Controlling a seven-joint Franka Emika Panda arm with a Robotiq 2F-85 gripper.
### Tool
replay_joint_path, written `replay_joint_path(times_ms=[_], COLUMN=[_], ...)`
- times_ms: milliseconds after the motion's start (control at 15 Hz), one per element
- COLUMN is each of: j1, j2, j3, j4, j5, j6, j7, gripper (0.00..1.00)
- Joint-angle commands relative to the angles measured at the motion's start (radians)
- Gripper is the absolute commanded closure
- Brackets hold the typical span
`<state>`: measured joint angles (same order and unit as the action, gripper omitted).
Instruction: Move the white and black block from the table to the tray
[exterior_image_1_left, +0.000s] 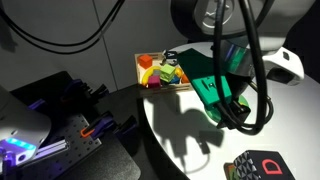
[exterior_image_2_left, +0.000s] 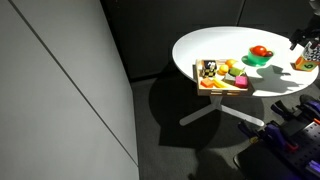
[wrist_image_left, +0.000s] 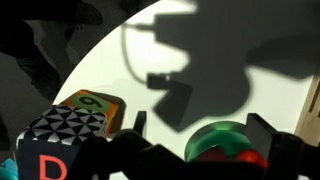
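- The white and black block (exterior_image_2_left: 209, 69) looks to sit already at the left end of the tray (exterior_image_2_left: 224, 90), beside the toy fruit (exterior_image_2_left: 230, 72). It is small in view, so check.
- Expect it to be light, rigid and smooth-faced. If you must reposition it, pinch two opposite flat faces from above.
- Right of the tray stands the green bowl (exterior_image_2_left: 255, 60).
- Far right, your gripper (wrist_image_left: 200, 132) hangs with jaws wide apart, holding nothing.

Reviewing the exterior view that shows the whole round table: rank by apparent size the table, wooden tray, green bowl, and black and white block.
Largest to smallest:
1. table
2. wooden tray
3. green bowl
4. black and white block, lying in the tray, clearly smallest

All sit at similar distance, so the order is safe.
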<state>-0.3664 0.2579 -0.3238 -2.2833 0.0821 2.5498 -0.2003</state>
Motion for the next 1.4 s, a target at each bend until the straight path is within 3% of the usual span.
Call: replay_joint_path(times_ms=[0, 333, 1333], j1=[0.004, 0.003, 0.006], j2=[0.061, 0.134, 0.314], j3=[-0.029, -0.066, -0.160], j4=[0.077, 0.163, 0.317], j5=[-0.068, -0.140, -0.212], j6=[0.026, 0.027, 0.065], j7=[0.100, 0.192, 0.302], gripper=[0.00, 0.00, 0.00])
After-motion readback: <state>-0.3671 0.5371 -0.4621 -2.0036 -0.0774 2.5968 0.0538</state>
